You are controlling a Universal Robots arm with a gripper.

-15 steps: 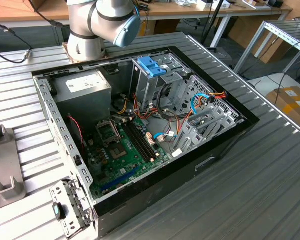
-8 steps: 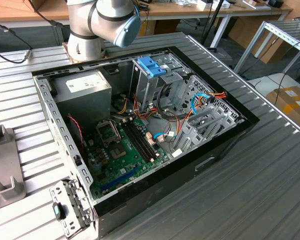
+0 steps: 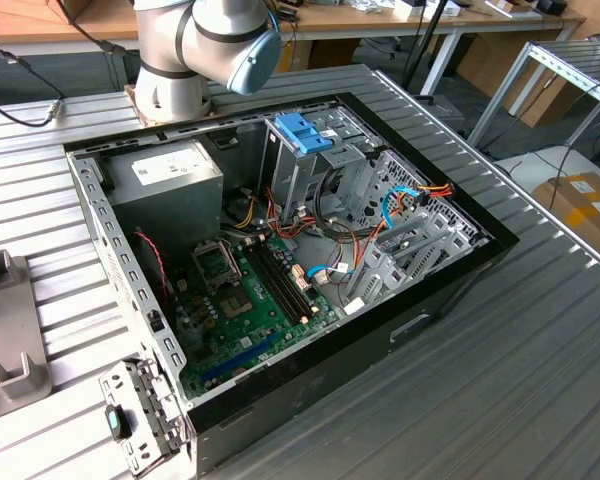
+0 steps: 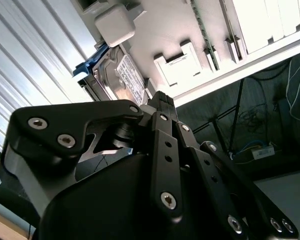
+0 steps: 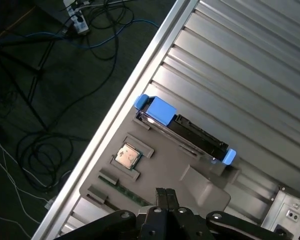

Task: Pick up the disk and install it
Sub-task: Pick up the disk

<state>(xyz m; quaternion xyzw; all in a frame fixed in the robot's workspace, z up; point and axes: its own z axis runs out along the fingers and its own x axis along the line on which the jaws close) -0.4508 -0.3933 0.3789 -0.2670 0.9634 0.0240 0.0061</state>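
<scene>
The black tool is closed: in both wrist views its 2 fingers press together with nothing between them. It is clear of the disk, a flat rectangular grey metal drive with a white label and bright blue plastic rails at its ends. The disk stands on its long edge in a slot of a pale grey moulded holder plate. This plate lies on the ribbed aluminium surface, close to that surface's edge. The same plate holds a small square silver processor chip and what looks like a thin green memory stick.

In the exterior view, the grey and blue robot arm stands at 11 o'clock from the open black computer case. Inside the case, a grey power-supply box fills the 10 o'clock corner and a green motherboard lies toward 7 o'clock. A blue plastic bracket tops the metal cage at 12 o'clock.
</scene>
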